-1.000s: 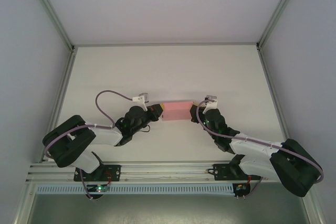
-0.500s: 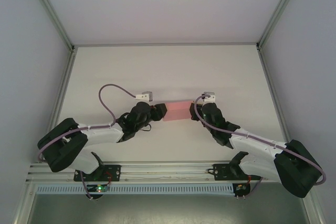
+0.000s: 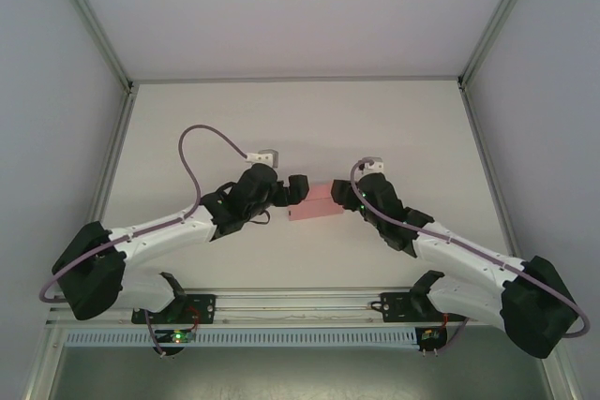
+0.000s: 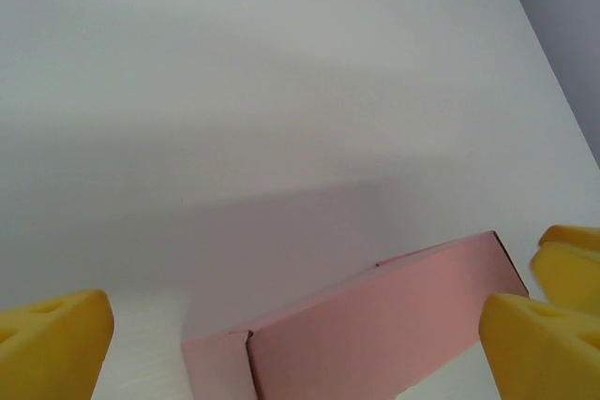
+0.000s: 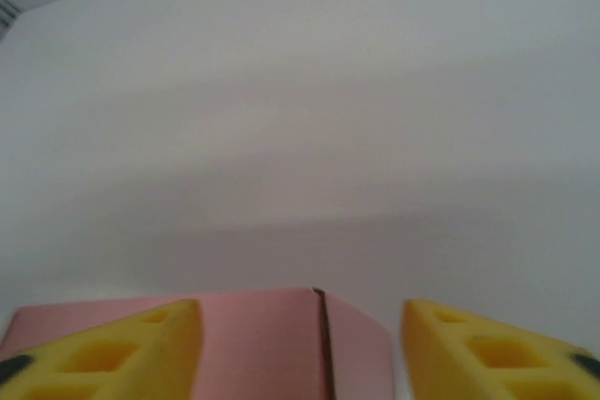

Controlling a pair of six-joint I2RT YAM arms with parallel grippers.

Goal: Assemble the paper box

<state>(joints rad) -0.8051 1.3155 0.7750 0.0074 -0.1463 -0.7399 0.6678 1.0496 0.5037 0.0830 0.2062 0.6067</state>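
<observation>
The paper box is a small closed pink box lying on the white table, slightly askew, between my two grippers. My left gripper is at its upper left end, and my right gripper at its right end. In the left wrist view the box lies below the wide-open left gripper, whose yellow pads stand clear of it. In the right wrist view the box, with a dark seam, sits between the open right gripper's pads, with a gap on the right.
Grey walls and aluminium posts enclose the table on three sides. A metal rail carries the arm bases along the near edge. A purple cable loops above the left arm.
Both grippers have opened and let go of the box. The left arm has risen. The box now lies lower and more tilted between the fingers.
</observation>
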